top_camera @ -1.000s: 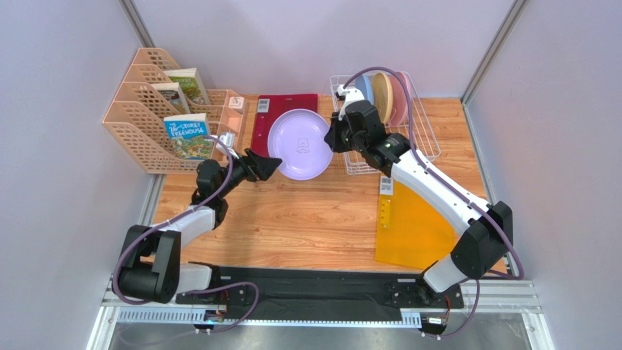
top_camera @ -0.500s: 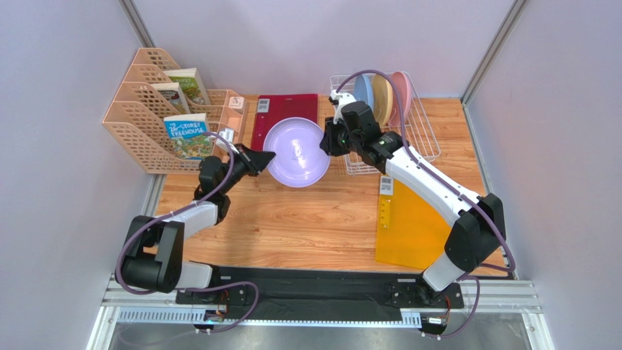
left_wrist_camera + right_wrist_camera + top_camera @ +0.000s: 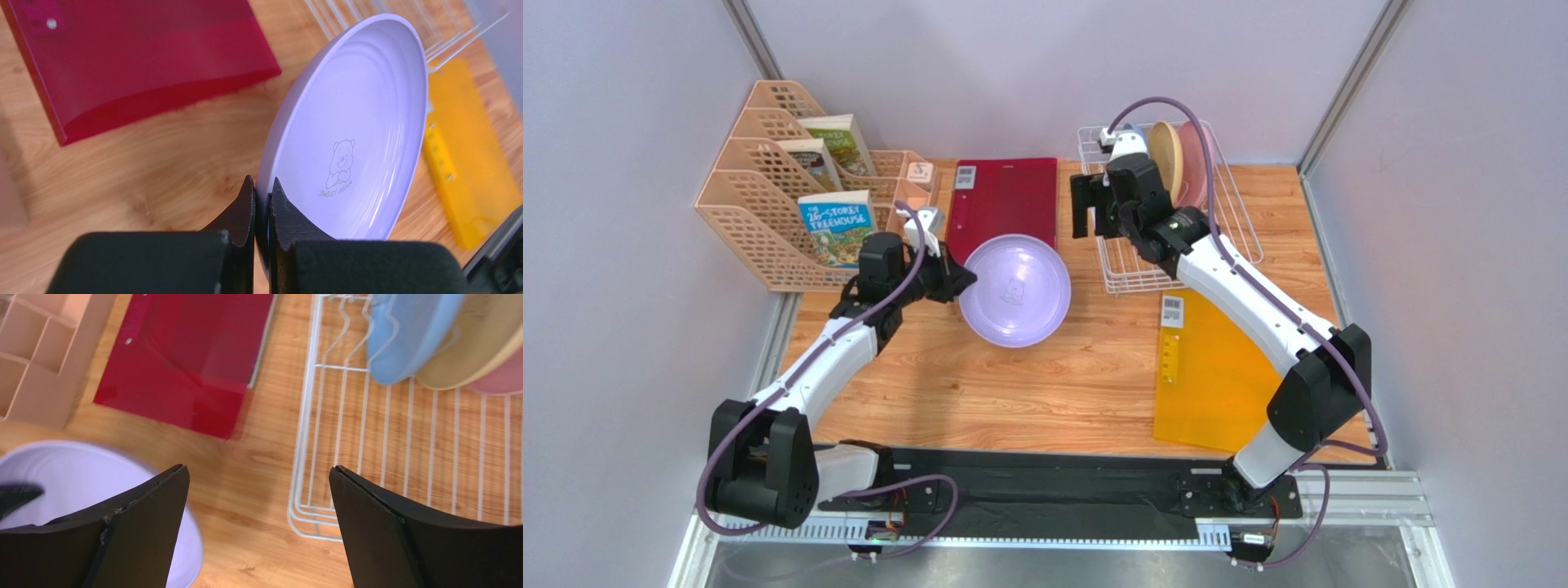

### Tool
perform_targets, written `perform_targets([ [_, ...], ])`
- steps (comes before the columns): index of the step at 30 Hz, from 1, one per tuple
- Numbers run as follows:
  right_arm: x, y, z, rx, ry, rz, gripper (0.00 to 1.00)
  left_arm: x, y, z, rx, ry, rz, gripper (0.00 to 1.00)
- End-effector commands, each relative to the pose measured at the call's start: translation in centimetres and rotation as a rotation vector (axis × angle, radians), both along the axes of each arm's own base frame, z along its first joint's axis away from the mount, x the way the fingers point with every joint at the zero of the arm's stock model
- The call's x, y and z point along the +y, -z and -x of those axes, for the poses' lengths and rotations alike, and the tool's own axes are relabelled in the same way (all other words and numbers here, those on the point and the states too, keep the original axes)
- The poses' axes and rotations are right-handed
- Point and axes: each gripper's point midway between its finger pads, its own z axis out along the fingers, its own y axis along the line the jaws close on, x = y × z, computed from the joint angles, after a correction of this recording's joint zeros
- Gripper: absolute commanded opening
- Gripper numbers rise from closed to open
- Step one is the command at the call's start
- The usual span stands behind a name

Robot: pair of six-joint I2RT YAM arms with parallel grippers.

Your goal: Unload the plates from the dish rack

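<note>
Left fingers (image 3: 243, 211) pinch the lavender plate (image 3: 359, 116) by its rim, tilted over the tabletop (image 3: 1051, 380); right fingers (image 3: 147, 505) gape wide at the dish rack (image 3: 1136, 263) edge.

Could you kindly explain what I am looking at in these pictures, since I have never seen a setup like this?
These are two robot arms bolted at the near edge of a wooden table. One picture looks down from above. The other two come from a camera on each wrist, so the black fingers there are that arm's own. The left end effector is shut on the rim of a lavender plate, holding it. The right end effector is open and empty, above the edge of the white wire rack. A blue plate, a cream plate and a pink plate stand in that rack. Also on the table: a red folder, a yellow folder and peach file holders with books.
</note>
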Motion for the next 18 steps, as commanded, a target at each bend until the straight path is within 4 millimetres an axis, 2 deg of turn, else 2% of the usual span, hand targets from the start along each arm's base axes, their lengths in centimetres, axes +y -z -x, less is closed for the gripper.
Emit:
perform_targets([
  [1, -3.4, -1.9, -2.9, -0.057, 0.129, 0.052, 0.91, 1.5, 4.8, 3.2, 0.17, 0.061, -0.174, 0.0],
  [3, -4.0, -2.5, -3.8, -0.071, 0.157, 0.059, 0.91, 1.8, 5.9, 3.8, 0.203, 0.071, -0.203, 0.0],
  [4, -4.5, -2.1, -4.3, -0.061, 0.172, 0.066, 0.91, 2.0, 6.2, 4.0, 0.214, 0.069, -0.214, 0.0],
  [10, -6.5, -1.6, -6.8, -0.049, 0.233, 0.083, 0.91, 2.9, 7.1, 5.3, 0.268, 0.045, -0.252, 0.0],
  [11, -6.7, -0.8, -7.4, -0.032, 0.246, 0.092, 0.91, 3.1, 7.4, 5.4, 0.284, 0.039, -0.261, 0.0],
  [17, -8.3, 0.2, -10.0, -0.029, 0.301, 0.107, 0.91, 4.4, 10.3, 5.2, 0.372, -0.016, -0.326, 0.0],
  [18, -8.2, 1.0, -10.5, -0.025, 0.297, 0.122, 0.91, 4.7, 10.7, 4.9, 0.379, -0.034, -0.34, 0.0],
])
